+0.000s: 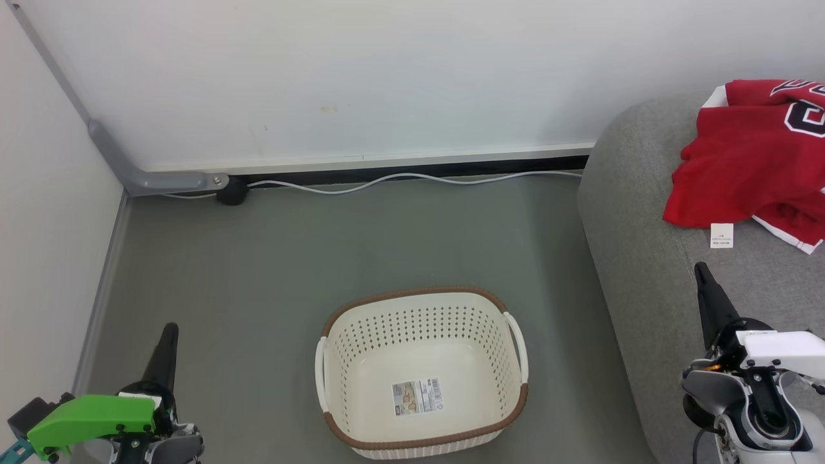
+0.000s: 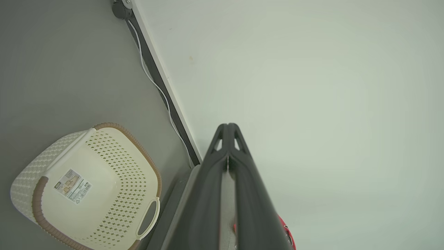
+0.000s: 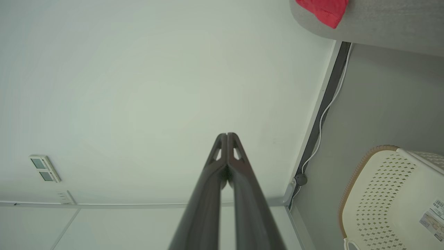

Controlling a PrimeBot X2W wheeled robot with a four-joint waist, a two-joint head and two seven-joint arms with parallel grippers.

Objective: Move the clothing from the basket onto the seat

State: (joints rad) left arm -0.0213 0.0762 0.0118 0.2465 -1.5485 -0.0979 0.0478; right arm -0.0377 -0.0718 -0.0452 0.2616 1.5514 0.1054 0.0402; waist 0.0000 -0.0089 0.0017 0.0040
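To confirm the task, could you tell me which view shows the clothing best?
Head view: the clothing lies on the seat, lettering and tag visible. Right wrist view shows one red corner; left wrist view, a sliver beside its claw.

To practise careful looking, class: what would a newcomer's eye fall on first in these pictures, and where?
The bright red clothing lies crumpled on the grey seat at the head view's right edge. The cream basket stands on the floor at lower centre, a label sticker on its bottom. The left tool and right tool, both shut, point up from the lower corners.
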